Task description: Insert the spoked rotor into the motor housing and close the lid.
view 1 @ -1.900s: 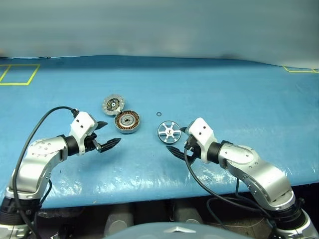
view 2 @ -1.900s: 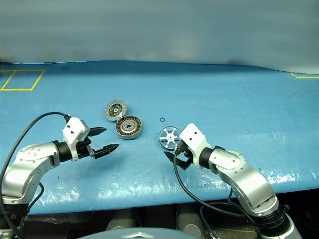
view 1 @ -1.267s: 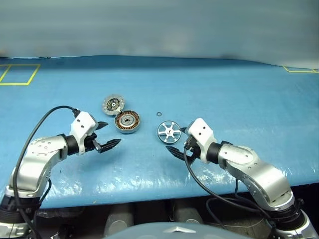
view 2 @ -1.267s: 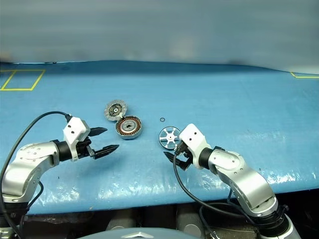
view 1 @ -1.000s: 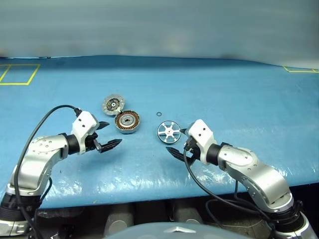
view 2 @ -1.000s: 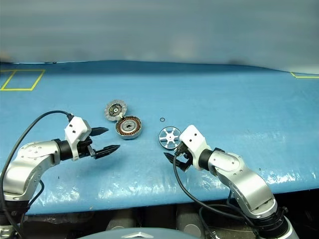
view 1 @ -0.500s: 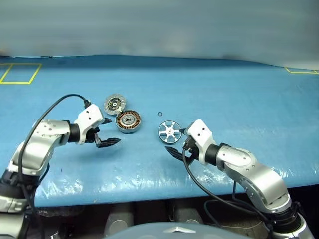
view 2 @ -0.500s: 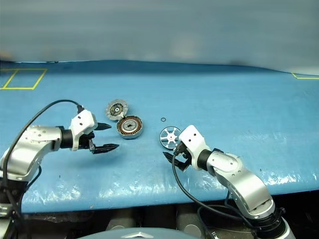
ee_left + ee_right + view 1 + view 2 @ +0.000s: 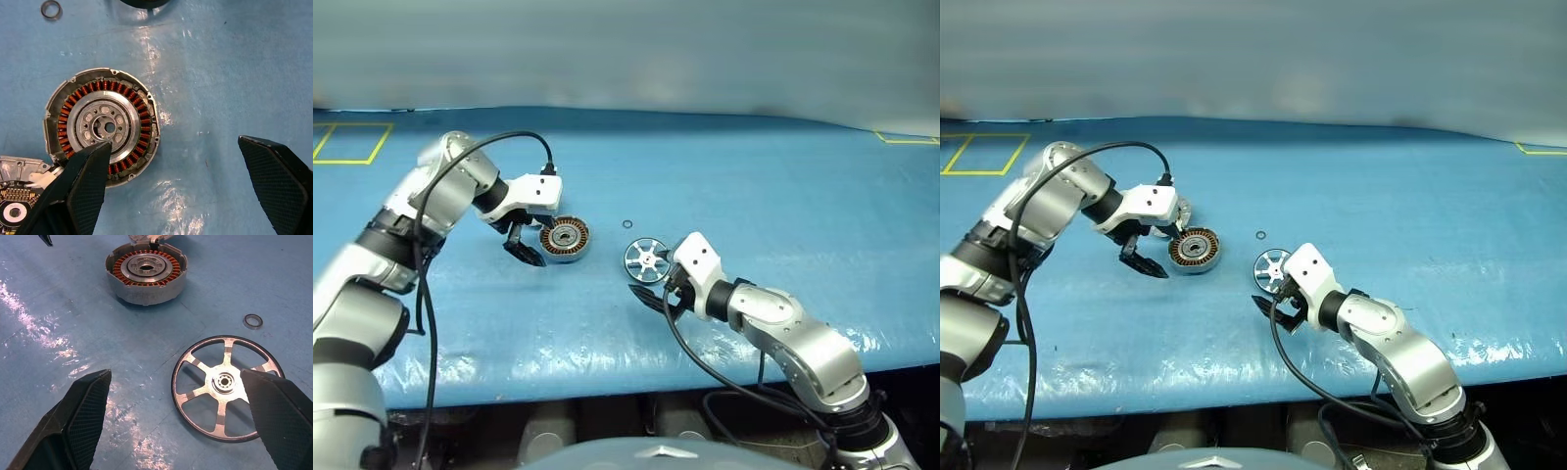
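Copper-wound motor housing [image 9: 564, 238] lies under the released left jaws [image 9: 181, 186]; right jaws [image 9: 186, 418] gape by the spoked rotor [image 9: 227, 387].

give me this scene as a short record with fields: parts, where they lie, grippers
rotor: shiny silver spoked wheel, flat on the blue table, not yet inserted
housing: grey cup with copper windings, open
lid: grey disc, inner face up, touching the housing
ring: small, loose
left gripper: open, beside housing
right gripper: open, empty, near rotor
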`<state>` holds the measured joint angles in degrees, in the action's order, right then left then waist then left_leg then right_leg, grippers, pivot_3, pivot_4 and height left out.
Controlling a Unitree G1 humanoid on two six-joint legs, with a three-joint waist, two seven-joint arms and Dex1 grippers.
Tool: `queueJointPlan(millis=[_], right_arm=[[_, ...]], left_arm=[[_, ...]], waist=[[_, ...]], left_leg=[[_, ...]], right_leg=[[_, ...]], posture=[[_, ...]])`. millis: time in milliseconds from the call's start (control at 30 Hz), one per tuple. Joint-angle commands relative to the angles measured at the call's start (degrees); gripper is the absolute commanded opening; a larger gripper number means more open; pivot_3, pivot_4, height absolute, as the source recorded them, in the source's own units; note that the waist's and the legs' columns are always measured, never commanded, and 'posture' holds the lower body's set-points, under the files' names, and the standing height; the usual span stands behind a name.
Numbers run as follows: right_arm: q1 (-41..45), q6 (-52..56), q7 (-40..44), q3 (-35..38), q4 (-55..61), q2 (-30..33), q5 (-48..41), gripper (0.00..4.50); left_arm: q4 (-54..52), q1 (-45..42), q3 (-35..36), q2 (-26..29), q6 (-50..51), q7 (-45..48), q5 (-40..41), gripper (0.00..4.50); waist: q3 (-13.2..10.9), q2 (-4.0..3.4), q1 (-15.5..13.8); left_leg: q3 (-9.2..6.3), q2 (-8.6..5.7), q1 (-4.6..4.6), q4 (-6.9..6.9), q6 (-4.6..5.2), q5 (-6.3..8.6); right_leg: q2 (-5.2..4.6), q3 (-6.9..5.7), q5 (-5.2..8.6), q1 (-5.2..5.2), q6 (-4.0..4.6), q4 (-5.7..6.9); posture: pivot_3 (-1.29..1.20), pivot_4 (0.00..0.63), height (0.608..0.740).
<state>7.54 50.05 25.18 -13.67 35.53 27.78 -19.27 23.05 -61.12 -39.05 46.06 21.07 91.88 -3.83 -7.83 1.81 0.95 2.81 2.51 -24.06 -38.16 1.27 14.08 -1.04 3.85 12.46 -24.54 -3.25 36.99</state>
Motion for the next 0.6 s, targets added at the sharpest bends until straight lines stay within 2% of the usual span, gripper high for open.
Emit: queueJointPlan(millis=[33,300,600], right_arm=[[0.0,-1.3,0.3,0.5,1.1,-0.3,-0.1,4.47],[-2.8,-1.6,1.7,0.7,2.4,0.2,-0.8,4.47],[-4.2,-1.2,2.4,0.4,3.4,0.7,-0.6,4.47]], left_arm=[[3.7,-4.7,-5.6,-1.2,-1.1,0.6,0.1,4.50],[10.3,-10.1,-17.6,-4.2,-2.4,0.6,-1.5,4.50],[14.5,-12.9,-19.4,-9.2,-3.3,0.6,-3.0,4.50]], waist=[[0.0,0.00,0.0],[0.0,0.01,0.2],[0.0,-0.01,0.1]], left_leg=[[-0.02,0.01,-0.03,-0.01,0.00,0.00],[-0.12,-0.01,-0.23,-0.10,0.03,0.02],[-0.25,0.00,-0.55,-0.70,0.23,0.14]], right_leg=[[0.00,0.00,0.02,-0.01,-0.03,0.00],[0.01,-0.03,0.00,-0.11,-0.03,0.03],[0.00,-0.12,-0.01,-0.13,-0.10,0.14]], posture=[[0.00,0.150,0.740],[0.00,0.150,0.740],[0.00,0.150,0.740]])
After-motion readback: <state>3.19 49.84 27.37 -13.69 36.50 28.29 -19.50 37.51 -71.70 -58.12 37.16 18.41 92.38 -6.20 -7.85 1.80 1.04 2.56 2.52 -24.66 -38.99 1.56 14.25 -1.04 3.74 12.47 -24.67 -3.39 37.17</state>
